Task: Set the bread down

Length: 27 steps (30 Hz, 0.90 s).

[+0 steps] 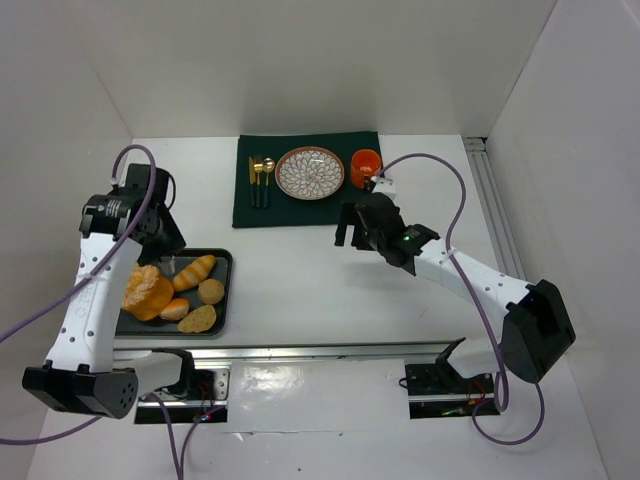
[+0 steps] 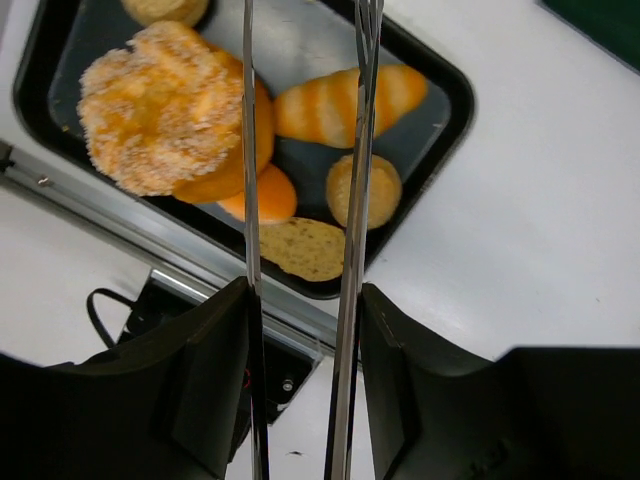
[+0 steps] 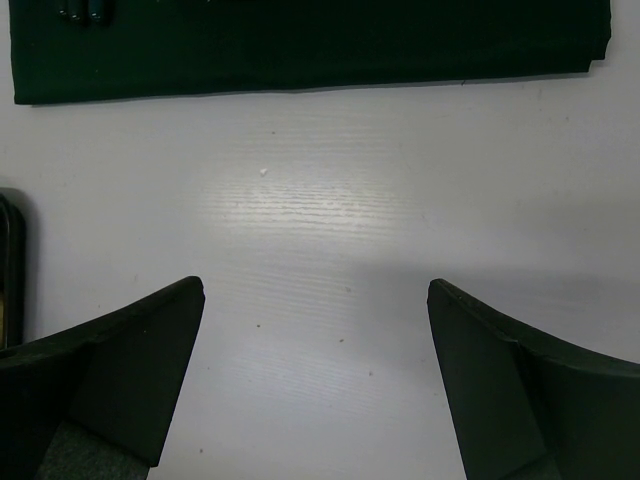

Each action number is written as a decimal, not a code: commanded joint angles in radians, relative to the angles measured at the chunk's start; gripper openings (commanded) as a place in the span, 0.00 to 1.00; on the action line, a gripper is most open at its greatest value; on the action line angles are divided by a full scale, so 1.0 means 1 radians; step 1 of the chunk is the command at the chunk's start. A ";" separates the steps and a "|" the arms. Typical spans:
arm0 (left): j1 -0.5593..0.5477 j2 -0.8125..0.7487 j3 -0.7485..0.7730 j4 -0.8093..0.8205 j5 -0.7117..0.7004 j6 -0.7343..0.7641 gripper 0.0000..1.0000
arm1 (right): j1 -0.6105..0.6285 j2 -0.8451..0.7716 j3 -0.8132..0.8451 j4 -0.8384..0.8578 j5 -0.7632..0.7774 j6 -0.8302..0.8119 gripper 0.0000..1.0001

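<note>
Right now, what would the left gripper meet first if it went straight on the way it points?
Likely the striped roll on the black tray: the tongs held in the left gripper straddle its end. The tong tips leave the frame, so depth is unclear.

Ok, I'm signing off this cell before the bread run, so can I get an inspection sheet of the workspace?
Surface: white table, bare in the middle.
Job's things: black tray of breads at left; patterned plate empty on the green placemat.
Clutter: orange cup and cutlery on the placemat.
Grippers: left gripper part open, holding thin metal tongs over the tray; right gripper open, empty, above bare table.
Cables: purple cables loop off both arms.
Surroundings: white walls; metal rail along the near edge.
</note>
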 commanded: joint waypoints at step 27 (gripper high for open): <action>0.114 -0.047 -0.222 -0.025 0.005 -0.083 0.53 | 0.009 0.044 0.041 0.058 -0.011 -0.037 1.00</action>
